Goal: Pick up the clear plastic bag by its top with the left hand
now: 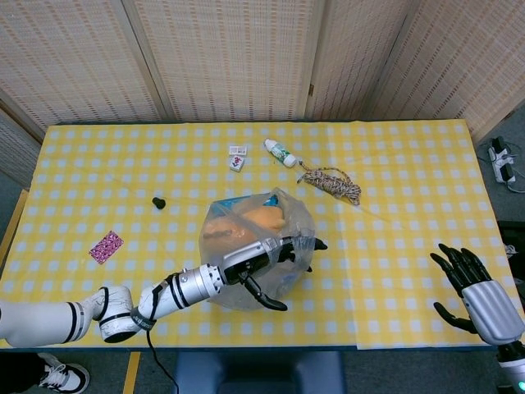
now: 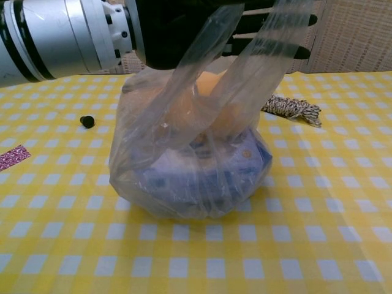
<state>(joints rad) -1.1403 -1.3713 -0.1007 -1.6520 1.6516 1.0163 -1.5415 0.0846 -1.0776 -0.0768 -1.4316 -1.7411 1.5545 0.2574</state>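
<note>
Left hand open, fingers through the clear plastic bag's handles; right hand (image 1: 476, 291) spread wide, far right of bag.

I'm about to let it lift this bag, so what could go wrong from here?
The left hand is open and only hooks thin film at the top of the clear plastic bag, so the film may slip off the fingers. The contents sit heavy at the bottom, which still looks to be resting on the table; the bag could swing or tear.
</note>
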